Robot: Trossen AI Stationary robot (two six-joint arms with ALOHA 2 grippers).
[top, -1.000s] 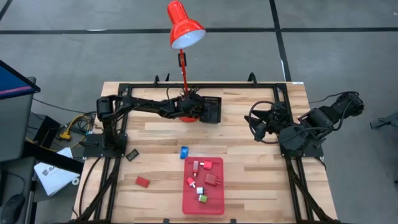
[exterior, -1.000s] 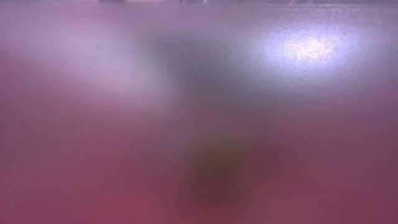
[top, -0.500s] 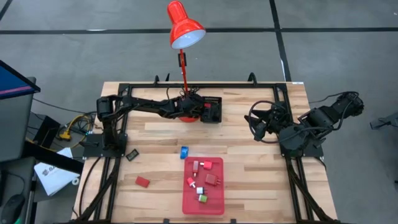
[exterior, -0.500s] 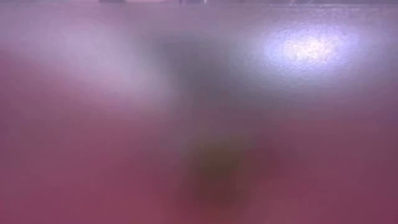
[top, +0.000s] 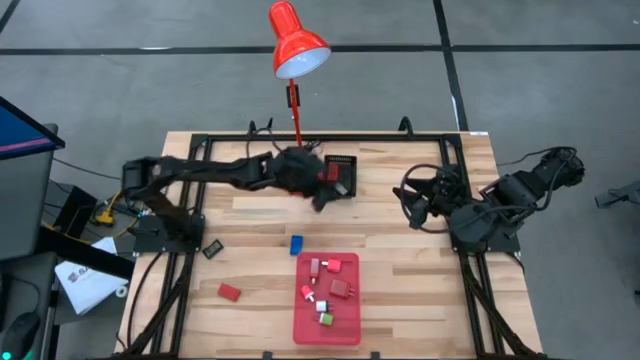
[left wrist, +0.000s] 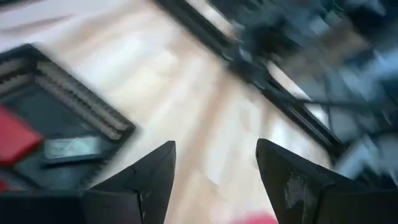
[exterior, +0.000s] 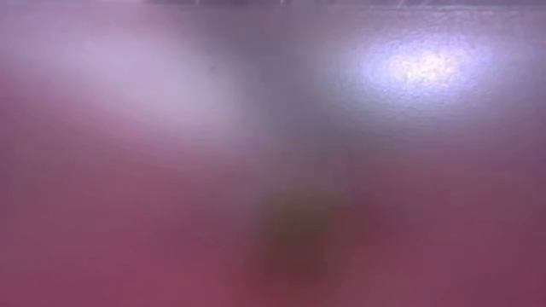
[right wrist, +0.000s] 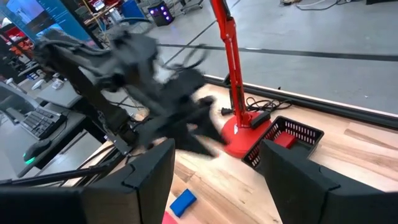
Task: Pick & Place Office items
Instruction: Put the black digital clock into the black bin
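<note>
Small office items lie on the wooden table. A blue block [top: 296, 244], a red block [top: 229, 292] and a black piece [top: 211, 250] rest on bare wood. Several red and white-green pieces sit in the flat red tray [top: 326, 330]. One red piece [top: 329, 172] lies in the black mesh basket [top: 346, 185], also seen in the left wrist view as the red piece [left wrist: 12, 137] in the basket [left wrist: 68, 118]. My left gripper [top: 322, 198] [left wrist: 214, 180] is open and empty beside the basket's near-left corner. My right gripper [right wrist: 214, 186] [top: 412, 195] is open and waits at the table's right side.
The red desk lamp [top: 297, 45] stands at the far middle, its post [right wrist: 230, 74] beside the basket [right wrist: 283, 140]. Black frame rails run along the table's edges. Bare wood lies between basket and tray. The low view is filled by a pink blur.
My left arm has swung away from above the basket, toward the table's near side, moving fast enough to blur, and its shoulder end has shifted left. A red piece now shows in the basket where the gripper had covered it. The right arm has kept still.
</note>
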